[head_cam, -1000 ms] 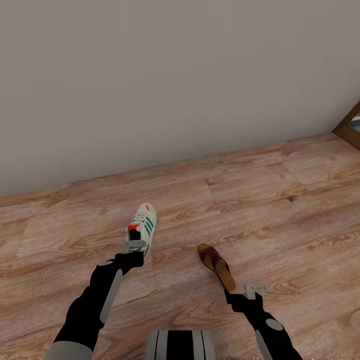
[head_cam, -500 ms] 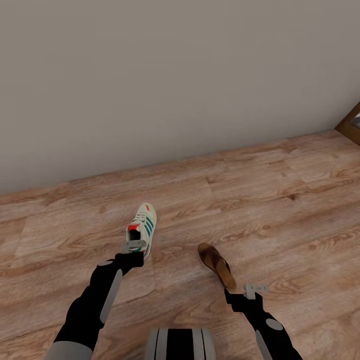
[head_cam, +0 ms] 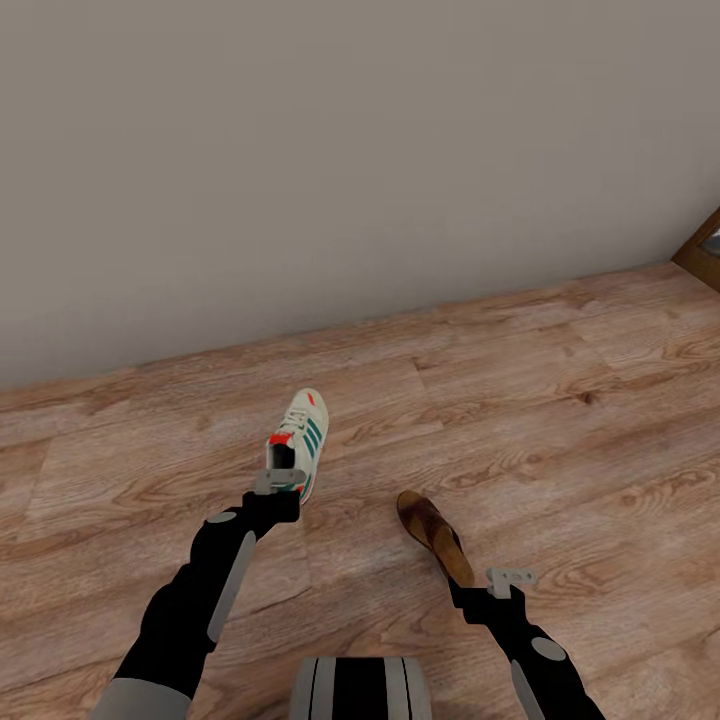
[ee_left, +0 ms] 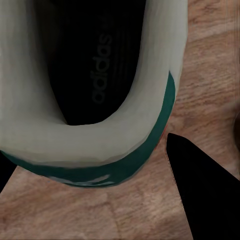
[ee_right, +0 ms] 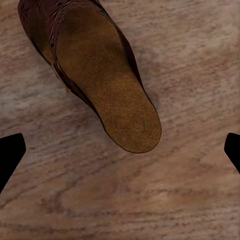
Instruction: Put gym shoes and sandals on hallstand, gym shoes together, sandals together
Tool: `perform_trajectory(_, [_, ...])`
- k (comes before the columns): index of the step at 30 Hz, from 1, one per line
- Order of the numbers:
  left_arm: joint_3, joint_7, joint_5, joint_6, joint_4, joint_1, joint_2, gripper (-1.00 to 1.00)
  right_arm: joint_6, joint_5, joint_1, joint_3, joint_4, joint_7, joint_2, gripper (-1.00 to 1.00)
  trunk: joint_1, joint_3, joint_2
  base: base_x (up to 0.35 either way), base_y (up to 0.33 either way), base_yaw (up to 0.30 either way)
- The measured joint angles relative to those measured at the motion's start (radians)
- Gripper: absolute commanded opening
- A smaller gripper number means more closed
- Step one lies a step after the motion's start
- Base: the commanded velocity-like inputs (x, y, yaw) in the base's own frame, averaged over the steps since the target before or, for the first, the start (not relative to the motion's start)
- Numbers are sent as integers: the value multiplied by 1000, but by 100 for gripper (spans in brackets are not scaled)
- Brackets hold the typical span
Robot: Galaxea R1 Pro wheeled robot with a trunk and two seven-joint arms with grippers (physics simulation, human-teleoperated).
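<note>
The left wrist view looks straight into the dark opening of the cream-white lace-up gym shoe with green stripes (ee_left: 100, 145), where printed lettering shows on the insole and one black fingertip (ee_left: 200, 185) lies just outside the heel collar; the head view gives the same shoe (head_cam: 298, 445) whole, toe pointing toward the plain grey wall (head_cam: 350, 150). The left hand (head_cam: 278, 483) sits at the shoe's heel on an arm stretched forward, and it appears closed on the heel rim, though the second finger is hidden. The right wrist view shows the flat dark brown leather-look sandal (ee_right: 95, 75) lying on the light brown wood-plank floor (ee_right: 190, 75), its tan footbed up, its heel between two black fingertips (ee_right: 10, 150) spread wide apart and touching nothing. In the head view the right hand (head_cam: 500, 585) hovers just behind that sandal (head_cam: 435, 535), which lies farther from the wall than the shoe.
</note>
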Motion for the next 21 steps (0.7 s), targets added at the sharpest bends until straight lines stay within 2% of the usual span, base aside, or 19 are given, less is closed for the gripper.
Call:
perform_trajectory(8, [-40, 0, 0, -23, 0, 0, 0, -100, 1, 0, 0, 0, 0, -1, 0, 100, 0, 0, 0, 14, 0, 0])
perform_trajectory(12, [-43, 0, -1, -24, 0, 0, 0, -100, 3, 0, 0, 0, 1, -1, -1, 100, 0, 0, 0, 139, 0, 0])
perform_trajectory(21, [-39, 2, 0, -28, -32, -28, 8, -100, 5, 0, -6, 3, -36, 10, -1, 100, 0, 0, 0, 0, 0, 0])
